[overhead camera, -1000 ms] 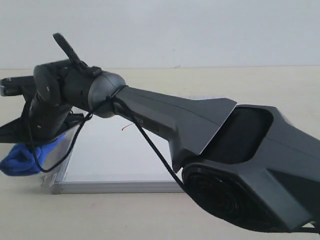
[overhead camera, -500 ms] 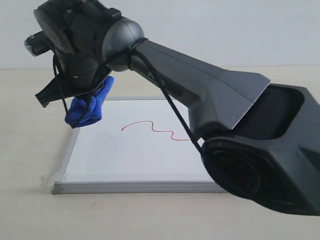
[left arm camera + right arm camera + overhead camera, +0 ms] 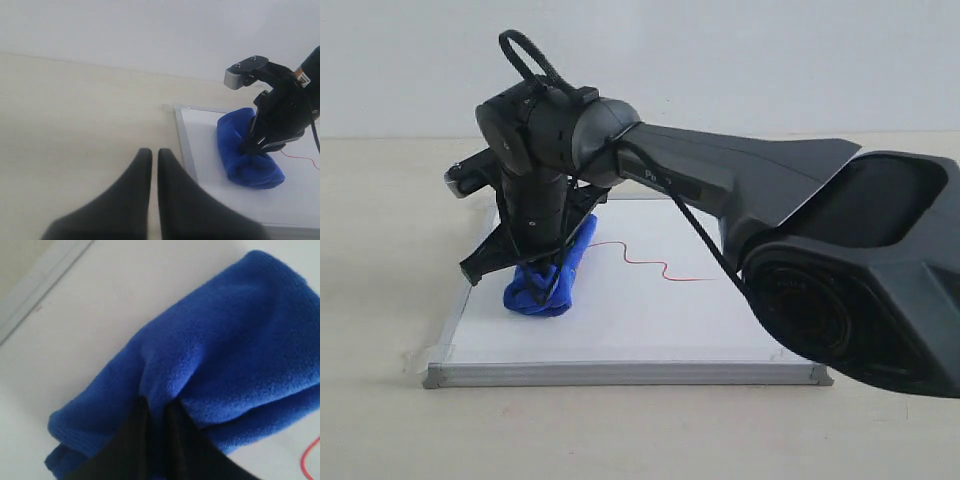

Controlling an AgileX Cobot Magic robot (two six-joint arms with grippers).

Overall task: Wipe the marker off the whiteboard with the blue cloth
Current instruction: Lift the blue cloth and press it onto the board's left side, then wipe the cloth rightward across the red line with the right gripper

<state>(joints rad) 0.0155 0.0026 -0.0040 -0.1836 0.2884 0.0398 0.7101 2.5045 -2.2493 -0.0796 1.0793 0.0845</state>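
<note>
One arm is placed for the wipe: the right end effector (image 3: 548, 272) is clenched on the cloth (image 3: 542, 292), which is pressed to the board (image 3: 620, 325) near its left edge. The red line (image 3: 655, 263) begins just beside the cloth, and its long axis runs across the board toward the exterior view's right. The left end effector (image 3: 151, 155), closed on nothing, hangs over the surface (image 3: 75, 115) off the board.

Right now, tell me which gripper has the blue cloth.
The right gripper: its fingers pinch the blue cloth on the whiteboard. The left gripper is shut on nothing, off the board.
</note>
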